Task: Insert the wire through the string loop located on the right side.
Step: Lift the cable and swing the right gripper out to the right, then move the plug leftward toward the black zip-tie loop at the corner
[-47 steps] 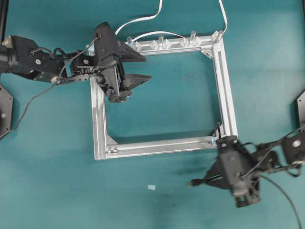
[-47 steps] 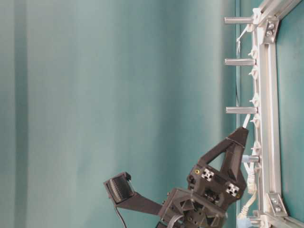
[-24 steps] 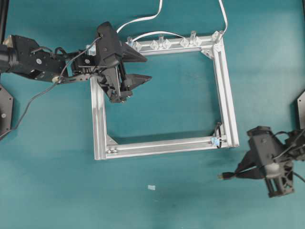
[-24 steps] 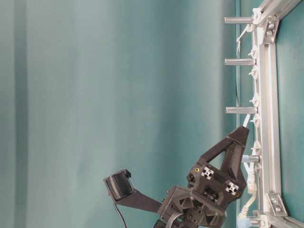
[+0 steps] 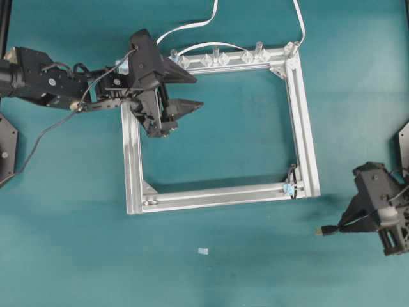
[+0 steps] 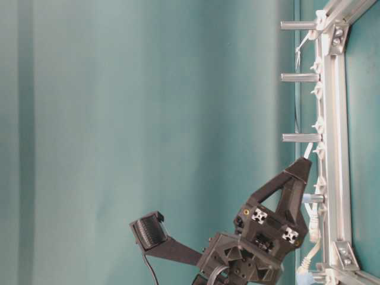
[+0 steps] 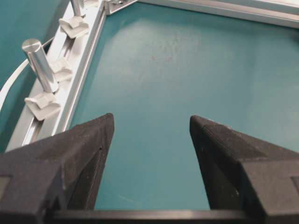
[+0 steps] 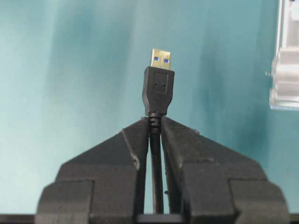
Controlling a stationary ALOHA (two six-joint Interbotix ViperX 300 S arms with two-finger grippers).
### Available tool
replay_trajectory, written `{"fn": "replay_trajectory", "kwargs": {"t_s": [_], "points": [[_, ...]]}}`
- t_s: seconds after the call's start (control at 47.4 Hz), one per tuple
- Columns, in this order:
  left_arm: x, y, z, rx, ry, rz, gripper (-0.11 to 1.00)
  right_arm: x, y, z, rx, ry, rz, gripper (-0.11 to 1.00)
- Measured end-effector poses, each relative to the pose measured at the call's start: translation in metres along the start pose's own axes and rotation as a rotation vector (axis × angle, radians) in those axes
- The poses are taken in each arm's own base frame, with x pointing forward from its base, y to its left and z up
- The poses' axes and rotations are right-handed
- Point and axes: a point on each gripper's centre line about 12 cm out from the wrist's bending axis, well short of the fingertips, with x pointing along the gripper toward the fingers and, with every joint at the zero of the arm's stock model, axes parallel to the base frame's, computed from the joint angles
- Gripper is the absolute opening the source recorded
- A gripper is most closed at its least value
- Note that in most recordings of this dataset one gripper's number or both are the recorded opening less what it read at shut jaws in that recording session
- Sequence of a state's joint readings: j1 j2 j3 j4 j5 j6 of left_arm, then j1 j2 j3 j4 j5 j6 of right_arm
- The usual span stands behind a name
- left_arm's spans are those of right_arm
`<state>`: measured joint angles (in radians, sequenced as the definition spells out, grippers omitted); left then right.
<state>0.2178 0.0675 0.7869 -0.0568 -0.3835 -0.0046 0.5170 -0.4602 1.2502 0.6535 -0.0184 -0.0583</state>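
The wire is a thin black cable ending in a black USB plug (image 8: pixel 158 91) with a gold tip. My right gripper (image 8: pixel 155 122) is shut on the cable just behind the plug. Overhead, the right gripper (image 5: pixel 346 225) hangs over the table's near right, its plug (image 5: pixel 326 231) pointing left, to the right of and nearer than the frame's corner. The string loop (image 5: pixel 292 178) stands upright at that near right corner, with a pale blue bit at its base. My left gripper (image 5: pixel 197 91) is open with nothing in it over the frame's far left part; its fingers (image 7: pixel 88 140) frame bare mat.
A square aluminium frame (image 5: pixel 307 128) lies mid-table. Metal pegs (image 7: pixel 37 58) and clear clips (image 5: pixel 217 59) line its far rail, with a white flat cable (image 5: pixel 192 25) threaded along them. A small pale scrap (image 5: pixel 203 251) lies on the teal mat near the front.
My right gripper has carried the wire to the right, away from the frame's near right corner and the string loop. The left arm has barely moved.
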Motion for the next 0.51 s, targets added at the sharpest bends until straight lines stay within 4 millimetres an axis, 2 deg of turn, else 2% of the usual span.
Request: {"fn": "replay_trajectory", "kwargs": {"t_s": [0.507], "points": [[0.0000,0.0030,0.0003,-0.005,-0.002,0.007,0.66,-0.0051,-0.0062,0.0038,0.006,-0.038,-0.009,0.12]]}}
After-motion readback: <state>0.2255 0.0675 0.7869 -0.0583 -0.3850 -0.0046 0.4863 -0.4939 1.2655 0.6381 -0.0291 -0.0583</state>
